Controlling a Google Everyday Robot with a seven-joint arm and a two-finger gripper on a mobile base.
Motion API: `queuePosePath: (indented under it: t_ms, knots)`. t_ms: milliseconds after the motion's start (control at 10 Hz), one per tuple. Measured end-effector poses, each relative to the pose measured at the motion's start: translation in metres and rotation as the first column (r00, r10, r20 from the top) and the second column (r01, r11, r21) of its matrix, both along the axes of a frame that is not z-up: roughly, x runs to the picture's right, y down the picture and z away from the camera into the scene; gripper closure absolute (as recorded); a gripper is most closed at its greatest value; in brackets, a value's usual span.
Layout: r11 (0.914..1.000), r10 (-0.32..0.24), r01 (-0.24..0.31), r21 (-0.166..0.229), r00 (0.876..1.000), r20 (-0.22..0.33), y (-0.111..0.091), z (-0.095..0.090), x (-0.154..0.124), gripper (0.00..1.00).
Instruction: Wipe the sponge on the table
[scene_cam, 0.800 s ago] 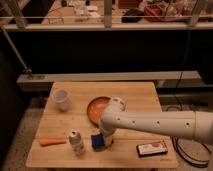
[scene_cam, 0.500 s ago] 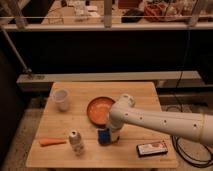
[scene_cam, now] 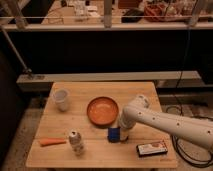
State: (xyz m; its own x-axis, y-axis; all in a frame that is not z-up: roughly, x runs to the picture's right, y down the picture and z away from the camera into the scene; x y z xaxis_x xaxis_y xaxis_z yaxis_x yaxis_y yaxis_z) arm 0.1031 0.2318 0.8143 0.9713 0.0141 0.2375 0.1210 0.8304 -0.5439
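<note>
Jaws low over table, sponge [scene_cam: 114, 134] moving with them, open table [scene_cam: 106, 153] toward front edge.

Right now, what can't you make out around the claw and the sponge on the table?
Camera view, the only one:
1. Claw, low over the table, the sponge moving with it: the arm covers most of it, so a grip on the sponge cannot be told.
2. Arm: cut off by the right edge, so the base is out of view.
3. Can and red-and-white box: print too small to read.
</note>
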Motion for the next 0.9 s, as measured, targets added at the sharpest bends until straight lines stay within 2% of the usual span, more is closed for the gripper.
queuePosePath:
  t_ms: [200, 400, 700, 900]
  knots:
    - [0.9997, 0.025, -0.025, -0.008, 1.000, -0.018, 0.014, -0.007, 0.015, 1.00]
    - [0.9995, 0.028, -0.029, -0.013, 0.999, -0.034, 0.035, -0.025, 0.024, 1.00]
    - [0.9997, -0.003, 0.002, -0.026, 0.999, -0.033, 0.074, -0.056, 0.026, 1.00]
    - [0.9983, -0.051, 0.050, -0.031, 0.999, -0.007, 0.090, -0.065, 0.010, 1.00]
